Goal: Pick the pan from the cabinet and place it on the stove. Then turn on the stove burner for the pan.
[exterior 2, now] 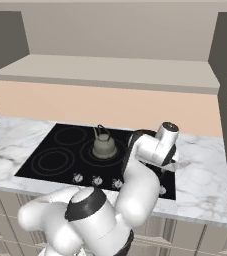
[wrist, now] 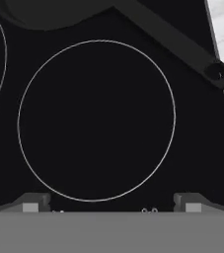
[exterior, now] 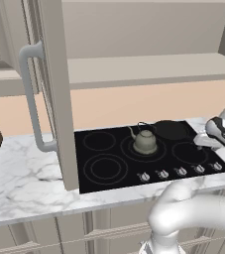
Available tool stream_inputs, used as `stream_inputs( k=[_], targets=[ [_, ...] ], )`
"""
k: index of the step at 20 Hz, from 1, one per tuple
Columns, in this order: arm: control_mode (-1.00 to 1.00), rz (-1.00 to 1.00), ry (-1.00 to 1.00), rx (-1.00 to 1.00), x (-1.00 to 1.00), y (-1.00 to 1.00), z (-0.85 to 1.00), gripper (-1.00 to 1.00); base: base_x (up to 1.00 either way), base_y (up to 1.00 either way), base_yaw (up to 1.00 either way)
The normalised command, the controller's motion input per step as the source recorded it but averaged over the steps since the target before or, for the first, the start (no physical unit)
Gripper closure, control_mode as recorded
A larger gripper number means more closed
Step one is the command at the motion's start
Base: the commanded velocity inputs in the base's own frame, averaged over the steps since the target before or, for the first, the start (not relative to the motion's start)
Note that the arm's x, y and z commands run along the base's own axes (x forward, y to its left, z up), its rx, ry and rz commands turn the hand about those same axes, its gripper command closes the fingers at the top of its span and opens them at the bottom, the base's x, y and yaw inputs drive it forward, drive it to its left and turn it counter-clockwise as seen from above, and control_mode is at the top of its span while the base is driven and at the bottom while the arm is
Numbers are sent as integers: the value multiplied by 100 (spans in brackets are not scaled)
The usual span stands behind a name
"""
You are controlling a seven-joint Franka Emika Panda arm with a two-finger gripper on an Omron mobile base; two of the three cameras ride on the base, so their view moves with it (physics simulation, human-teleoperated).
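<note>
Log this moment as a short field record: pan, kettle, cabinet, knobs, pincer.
pan: shallow round black frying pan sits on the flat black glass cooktop, at the back right ring, long handle pointing toward the marble counter
kettle: grey-green kettle on the middle ring, left of the pan
cabinet: beige wall cabinet door swung open, plain beige shelf bare
knobs: row of small silver knobs along the front edge
pincer: pincer open, holding nothing, above the front right ring

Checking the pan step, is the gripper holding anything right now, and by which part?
Nothing is held: the gripper is open above the stove, apart from the pan.
</note>
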Motion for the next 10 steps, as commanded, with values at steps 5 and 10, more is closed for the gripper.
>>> stream_inputs(
  k=[5,10],
  targets=[
    [-100,-12,12,-13,-23,34,-5,-100,0,0,0],
    [-100,-8,12,-9,-18,25,-1,-100,0,0,0]
  ],
)
